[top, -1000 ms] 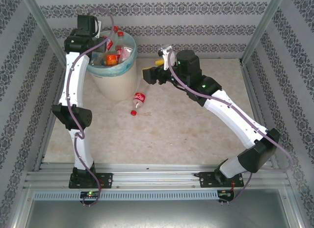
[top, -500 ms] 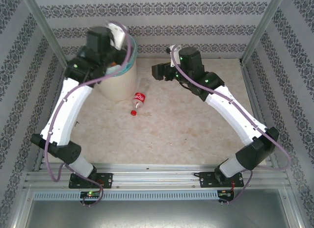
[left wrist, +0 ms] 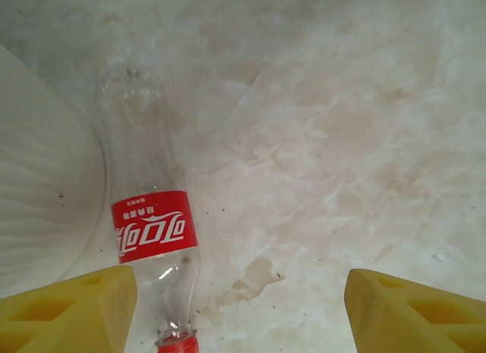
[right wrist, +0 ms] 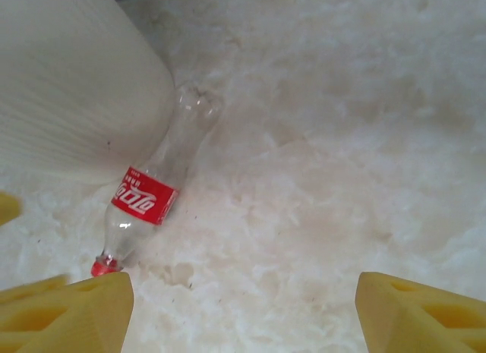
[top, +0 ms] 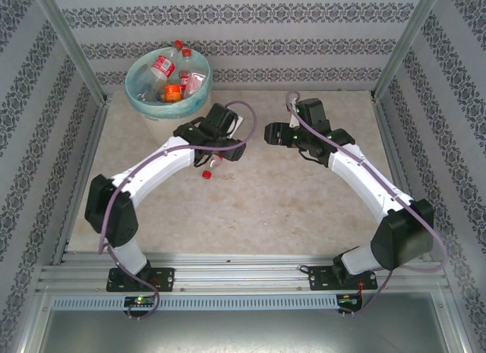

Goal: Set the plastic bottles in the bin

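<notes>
One bottle [left wrist: 152, 228] beside bin [top: 133, 95] | roughly five inside | left pincer [left wrist: 241, 292] wide — right pincer [right wrist: 244, 292] wide

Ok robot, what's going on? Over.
Left pincer open, right pincer open, both empty. Clear red-labelled plastic bottle lies on table below left pincer. Round cream bin crowds its side.

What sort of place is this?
Probably a robot test booth, not a home: left arm and right arm bolted at a table edge, metal frame with wallpapered panels, and a bin holding plastic bottles.
</notes>
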